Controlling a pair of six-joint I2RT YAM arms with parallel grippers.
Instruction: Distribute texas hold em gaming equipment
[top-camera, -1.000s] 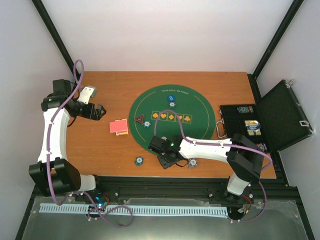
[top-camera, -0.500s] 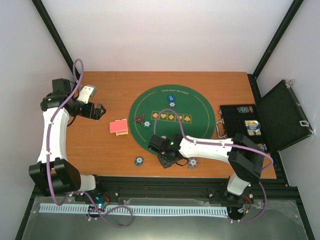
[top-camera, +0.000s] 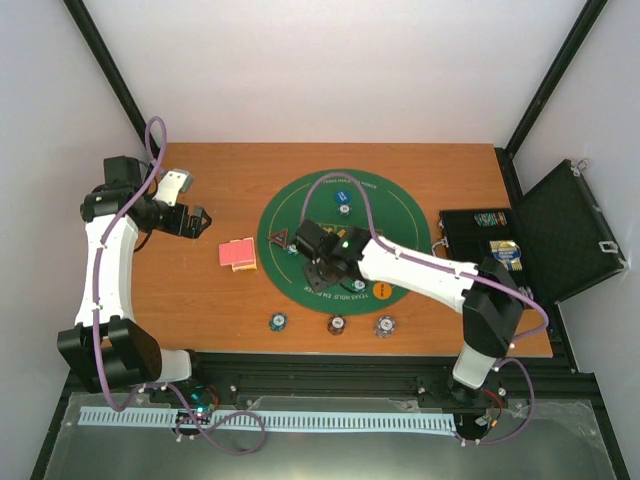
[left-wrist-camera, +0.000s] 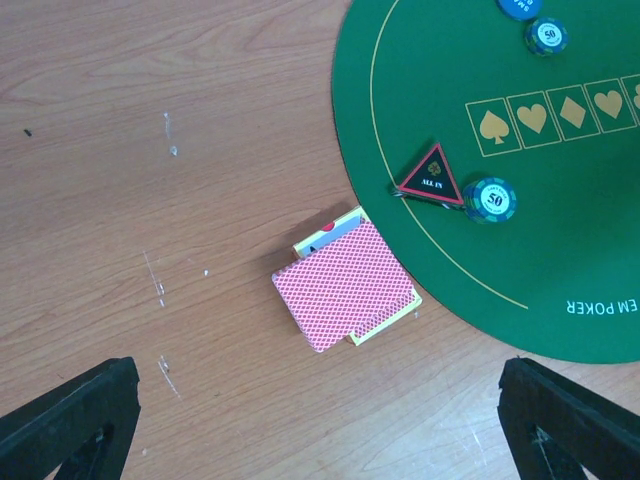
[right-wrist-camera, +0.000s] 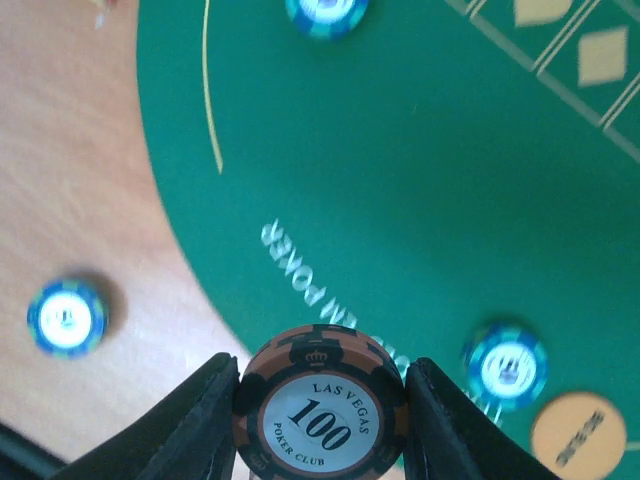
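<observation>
In the right wrist view my right gripper (right-wrist-camera: 320, 405) is shut on an orange-and-black "100" poker chip (right-wrist-camera: 320, 412), held above the near part of the green mat (top-camera: 400, 215). From the top, this gripper (top-camera: 322, 272) is over the mat's near left. Three chips lie in a row on the wood: blue (top-camera: 278, 321), dark (top-camera: 336, 324), grey (top-camera: 384, 324). An orange button disc (top-camera: 381, 290) lies on the mat. The red-backed cards (left-wrist-camera: 345, 283) lie left of the mat. The triangular marker (left-wrist-camera: 430, 178) lies beside a blue chip (left-wrist-camera: 489, 198). My left gripper (top-camera: 197, 222) is open and empty, left of the cards.
The black hinged case (top-camera: 560, 235) stands open at the right table edge with chips and a card box inside. A blue button (top-camera: 343, 197) and a blue chip (top-camera: 343, 209) lie at the far side of the mat. Black frame posts rise at the back corners.
My right gripper has moved from the mat's near rim up and farther back over the mat. A dark chip now shows on the wood where it was. The left arm has not moved.
</observation>
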